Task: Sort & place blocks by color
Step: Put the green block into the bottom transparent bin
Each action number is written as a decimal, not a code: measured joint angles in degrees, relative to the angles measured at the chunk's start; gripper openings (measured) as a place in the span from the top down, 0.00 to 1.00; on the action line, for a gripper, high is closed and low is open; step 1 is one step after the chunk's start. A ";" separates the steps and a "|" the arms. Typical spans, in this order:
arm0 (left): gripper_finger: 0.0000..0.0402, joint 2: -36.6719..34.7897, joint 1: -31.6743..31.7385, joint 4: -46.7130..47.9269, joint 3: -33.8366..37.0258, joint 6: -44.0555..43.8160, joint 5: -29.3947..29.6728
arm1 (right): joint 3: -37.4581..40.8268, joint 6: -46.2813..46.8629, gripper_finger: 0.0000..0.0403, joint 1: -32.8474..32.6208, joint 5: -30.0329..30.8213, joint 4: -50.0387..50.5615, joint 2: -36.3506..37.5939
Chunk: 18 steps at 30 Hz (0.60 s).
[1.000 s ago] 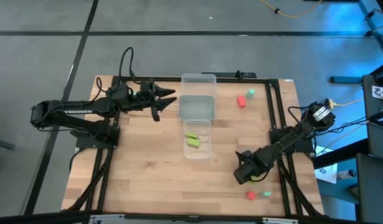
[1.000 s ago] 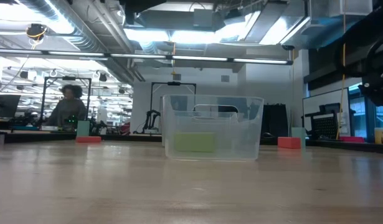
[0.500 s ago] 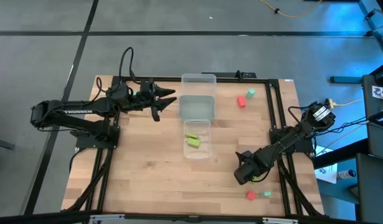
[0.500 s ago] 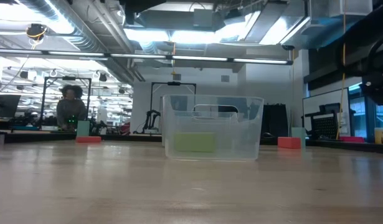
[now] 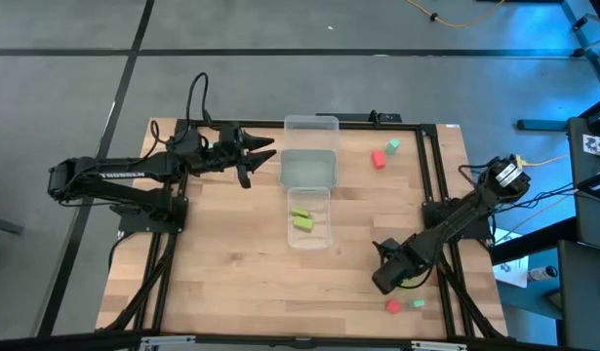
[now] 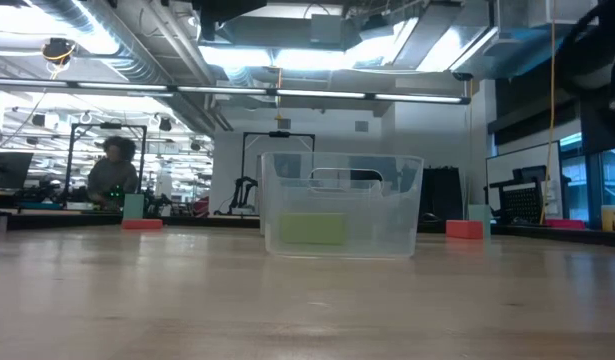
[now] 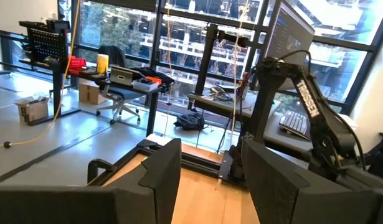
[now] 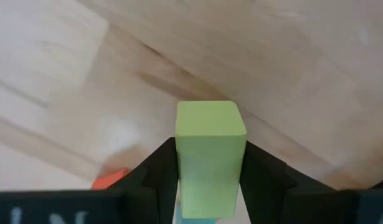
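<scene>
My right gripper (image 5: 389, 281) has shifted slightly nearer, fingers clenched on a lime block (image 8: 210, 158), ready for the lime tray (image 5: 308, 218); my left gripper (image 5: 265, 151) waits, fingers apart.

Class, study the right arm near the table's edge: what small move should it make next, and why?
Probably lift. The right end effector is shut on a lime block low over the wood, and the nearest clear tray already holds two lime blocks. Raising it first would likely clear the red block nearby. The left end effector waits beside the trays.
</scene>
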<state>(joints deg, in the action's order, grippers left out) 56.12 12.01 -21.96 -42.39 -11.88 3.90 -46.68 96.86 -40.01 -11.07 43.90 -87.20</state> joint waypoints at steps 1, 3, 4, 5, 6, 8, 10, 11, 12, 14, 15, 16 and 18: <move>0.60 0.00 0.00 -0.02 0.00 0.00 -0.02 | 0.00 -0.58 0.66 -0.19 0.73 0.69 1.09; 0.60 0.00 0.00 -0.01 0.00 0.00 -0.03 | 0.00 -3.26 0.66 -0.49 2.74 1.39 3.61; 0.60 0.00 0.00 -0.02 0.00 0.00 -0.02 | 0.00 -5.39 0.66 -0.58 4.34 1.31 5.01; 0.60 0.00 0.00 -0.02 0.00 -0.02 -0.03 | 0.00 -7.35 0.66 -0.61 5.96 0.91 6.49; 0.60 0.01 0.00 -0.02 0.00 -0.07 -0.08 | 0.00 -9.32 0.66 -0.61 7.81 0.42 7.87; 0.60 0.02 0.00 -0.04 0.00 -0.46 -0.15 | 0.01 -13.91 0.66 -0.08 11.45 -0.86 10.49; 0.60 0.02 0.00 -0.04 0.00 -1.76 -0.32 | 0.00 -20.47 0.66 1.27 14.68 -5.08 12.97; 0.60 0.02 0.00 -0.04 0.00 -2.47 -0.64 | 0.00 -24.29 0.66 2.18 15.93 -7.54 13.99; 0.60 0.02 0.00 -0.04 0.00 -2.89 -1.04 | 0.00 -27.58 0.66 3.51 16.62 -9.95 14.93; 0.60 0.02 0.00 -0.03 0.00 -3.09 -2.16 | 0.00 -34.45 0.66 6.66 17.02 -15.85 16.16; 0.60 0.02 -0.06 -0.04 0.00 -3.08 -2.46 | 0.00 -37.84 0.66 8.61 17.04 -18.41 16.58; 0.60 0.02 -0.15 -0.04 0.00 -3.10 -2.76 | 0.00 -41.40 0.66 10.58 17.09 -20.65 16.91; 0.60 0.02 -0.45 -0.02 0.00 -3.17 -3.51 | 0.00 -48.42 0.66 14.81 17.09 -24.96 16.97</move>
<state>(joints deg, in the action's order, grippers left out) 56.14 11.56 -21.98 -42.39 -15.05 0.40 -46.68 48.45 -25.21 6.03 18.94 -70.23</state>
